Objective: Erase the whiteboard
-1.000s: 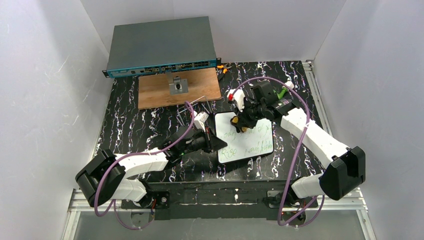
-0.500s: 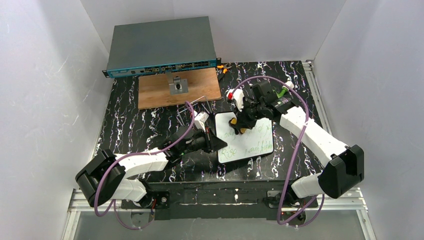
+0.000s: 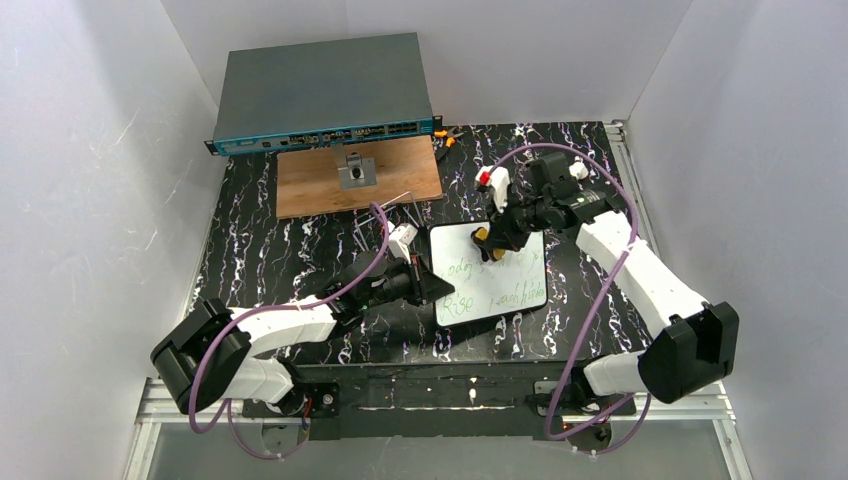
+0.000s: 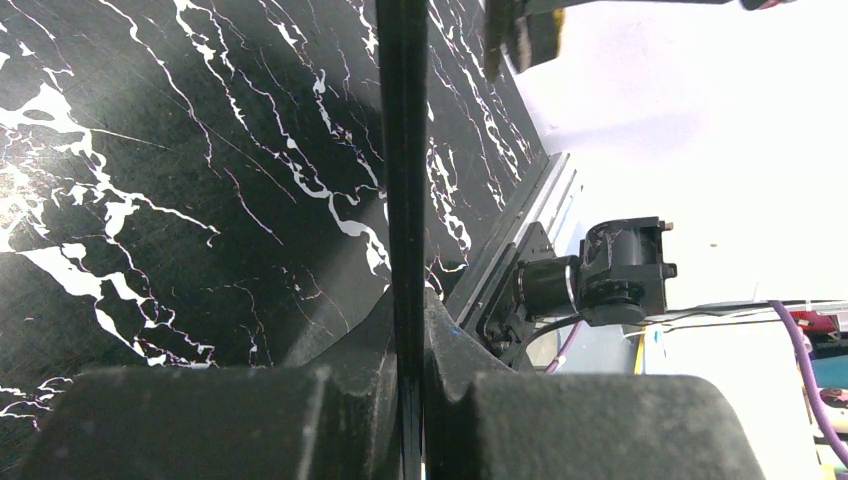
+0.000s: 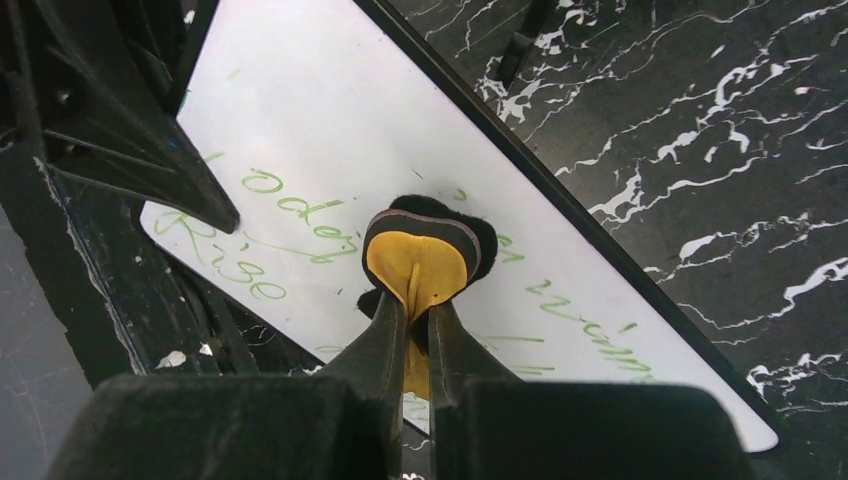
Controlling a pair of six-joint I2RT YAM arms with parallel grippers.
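Top external view: the whiteboard [image 3: 510,272] is held up above the surface [image 3: 260,250]; left fingers [image 4: 340,385] are clamping its left edge, and right fingers [image 5: 378,345] are gripping a yellow eraser [image 5: 418,262] that is touching the green writing.

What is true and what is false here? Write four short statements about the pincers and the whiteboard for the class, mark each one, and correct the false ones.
1. The right pincer grips a yellow and black eraser. True.
2. The whiteboard is wiped clean. False: green writing shows on it.
3. The left pincer is shut on the whiteboard's rim. True.
4. The whiteboard lies on the wooden panel. False: it is held up above the black marbled table, nearer the arms than the panel.
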